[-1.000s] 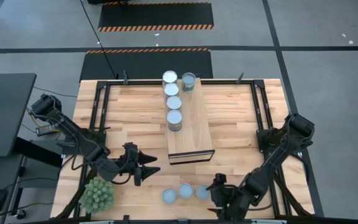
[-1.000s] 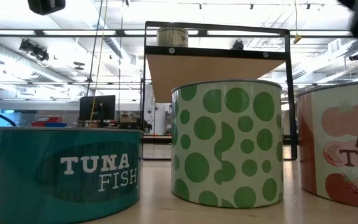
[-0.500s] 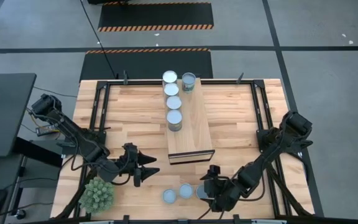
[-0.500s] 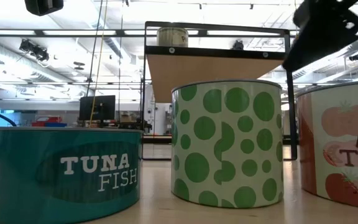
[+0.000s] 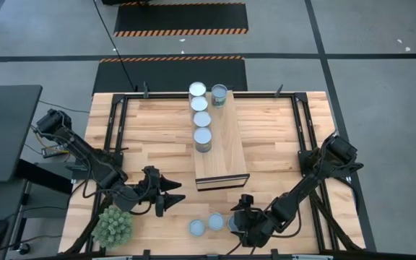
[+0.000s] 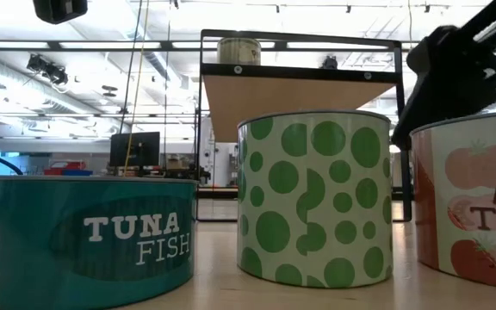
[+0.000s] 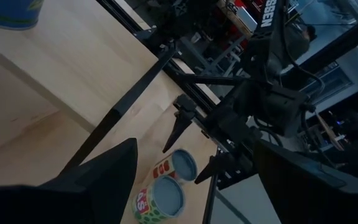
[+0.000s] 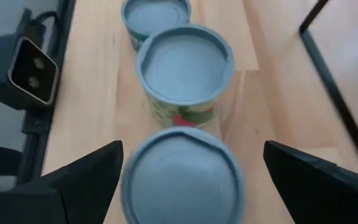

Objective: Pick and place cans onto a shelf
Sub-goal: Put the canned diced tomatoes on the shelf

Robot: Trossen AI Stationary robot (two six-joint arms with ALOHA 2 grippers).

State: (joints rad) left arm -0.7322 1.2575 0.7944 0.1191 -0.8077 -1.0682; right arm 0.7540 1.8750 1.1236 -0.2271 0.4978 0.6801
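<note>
On the left of the tabletop [image 5: 266, 137], near the front edge, a spiky green plant ball [image 5: 113, 226] sits. Just beside it, the left tool [image 5: 175, 192] waits with its fingers apart, holding nothing.

In the middle stands the shelf [image 5: 226, 148], a long light-wood box running from the back edge toward the front. Four cans [image 5: 202, 119] line up along the left side of its top, and a fifth can [image 5: 219, 94] stands at the back, just beside the rearmost of them.

In front of the shelf, three more cans sit in a row near the front edge: a teal tuna can [image 5: 197, 228], a green-dotted can [image 5: 216, 221] and a tomato can [image 8: 180, 177].

The right tool [image 5: 237, 217] hangs over the tomato can, fingers [image 8: 73, 183] spread wide on either side, not closed on it.
</note>
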